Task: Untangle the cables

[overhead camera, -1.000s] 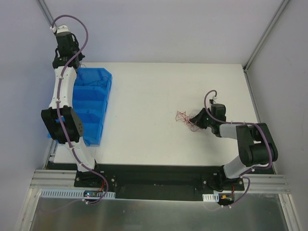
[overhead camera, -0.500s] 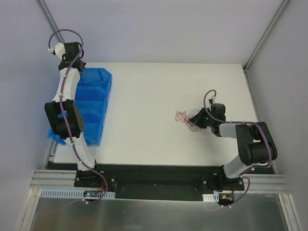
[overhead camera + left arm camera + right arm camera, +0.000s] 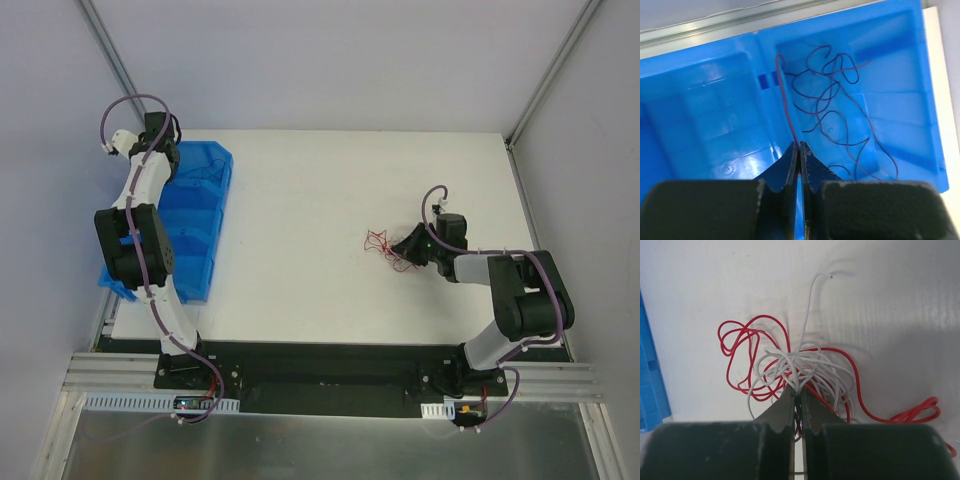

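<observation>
The cables lie in two places. A clump of red and white wires [image 3: 805, 367] lies on the white table right of centre [image 3: 383, 244]. My right gripper [image 3: 799, 391] is shut on the clump's near side, low on the table [image 3: 408, 244]. Several thin dark and reddish wires [image 3: 832, 107] lie loose in the far compartment of the blue bin [image 3: 203, 176]. My left gripper [image 3: 799, 146] is shut on one reddish wire [image 3: 785, 100] that runs up from the tips and curves into that compartment. It hangs over the bin's far end [image 3: 170, 155].
The blue bin [image 3: 218, 205] with several compartments stands along the table's left side; its walls [image 3: 705, 100] fill the left wrist view. A metal rail [image 3: 715, 27] runs behind it. The open table top is just right of the bin [image 3: 945, 75].
My left wrist has swung down and toward the near side from behind the bin to over its far compartment. The right gripper and the clump have not moved.
</observation>
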Robot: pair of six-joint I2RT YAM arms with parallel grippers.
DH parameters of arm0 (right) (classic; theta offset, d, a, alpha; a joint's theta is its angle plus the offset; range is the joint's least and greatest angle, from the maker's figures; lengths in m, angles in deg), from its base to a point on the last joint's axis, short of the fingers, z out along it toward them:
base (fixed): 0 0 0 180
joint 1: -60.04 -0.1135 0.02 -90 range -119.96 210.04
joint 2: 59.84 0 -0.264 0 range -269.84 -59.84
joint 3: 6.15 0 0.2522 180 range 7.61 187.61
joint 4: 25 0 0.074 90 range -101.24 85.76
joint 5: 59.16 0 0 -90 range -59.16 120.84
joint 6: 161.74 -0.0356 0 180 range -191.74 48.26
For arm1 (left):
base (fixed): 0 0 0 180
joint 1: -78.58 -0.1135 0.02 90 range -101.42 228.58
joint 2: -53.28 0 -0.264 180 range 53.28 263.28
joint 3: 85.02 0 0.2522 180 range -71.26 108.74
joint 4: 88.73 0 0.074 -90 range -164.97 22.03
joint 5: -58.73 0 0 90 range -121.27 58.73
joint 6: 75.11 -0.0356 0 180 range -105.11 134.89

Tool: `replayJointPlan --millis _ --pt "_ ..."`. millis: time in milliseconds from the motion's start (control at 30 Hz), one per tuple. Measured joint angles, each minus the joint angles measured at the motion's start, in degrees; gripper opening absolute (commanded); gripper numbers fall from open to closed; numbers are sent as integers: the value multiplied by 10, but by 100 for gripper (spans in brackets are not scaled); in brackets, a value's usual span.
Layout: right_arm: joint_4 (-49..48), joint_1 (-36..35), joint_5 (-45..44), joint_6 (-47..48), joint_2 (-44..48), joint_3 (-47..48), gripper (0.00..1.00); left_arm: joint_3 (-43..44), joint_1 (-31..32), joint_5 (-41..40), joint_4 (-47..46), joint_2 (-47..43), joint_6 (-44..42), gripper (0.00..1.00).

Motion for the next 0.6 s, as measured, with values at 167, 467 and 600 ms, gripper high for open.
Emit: replayJointPlan --millis 167,467,600 --pt "0 0 3 0 -2 2 1 -16 -2 -4 19 -27 20 0" --pt "0 0 3 0 -2 2 1 39 -3 8 15 -56 23 0" --pt "0 -1 3 0 -2 2 1 59 -4 17 16 -51 33 0"
